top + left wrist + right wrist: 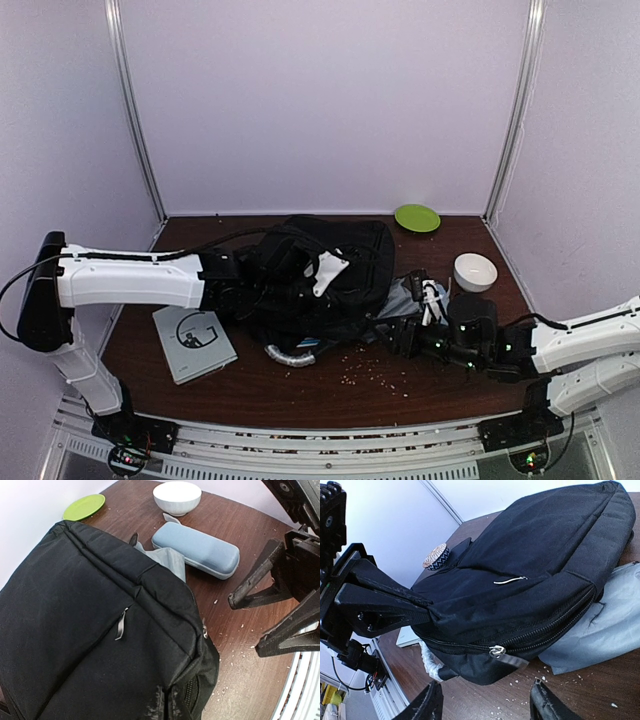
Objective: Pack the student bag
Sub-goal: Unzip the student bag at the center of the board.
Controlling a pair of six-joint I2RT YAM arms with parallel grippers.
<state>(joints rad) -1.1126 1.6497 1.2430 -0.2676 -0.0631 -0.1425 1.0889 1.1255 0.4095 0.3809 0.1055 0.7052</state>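
Observation:
The student bag [325, 270], a large black backpack, lies mid-table and fills the left wrist view [90, 630]. My left gripper [262, 283] is shut on a fold of its fabric near the front corner; in the right wrist view its black fingers [422, 611] pinch that fold. Its own fingers show at the bottom edge of the left wrist view. My right gripper [485, 705] stands open low over the table, facing the bag's lower zip. The silver zip pull [496, 651] hangs just beyond and between the fingertips, untouched. From the left wrist camera the right gripper [246, 626] is apart from the bag.
A light-blue zipped case [196, 549] and grey cloth [167, 560] lie right of the bag. White bowl [475, 271] and green plate [417, 217] stand at the back right. A grey notebook [193, 342] lies front left. A plastic-wrapped item [285, 354] pokes from under the bag. Crumbs [370, 372] dot the wood.

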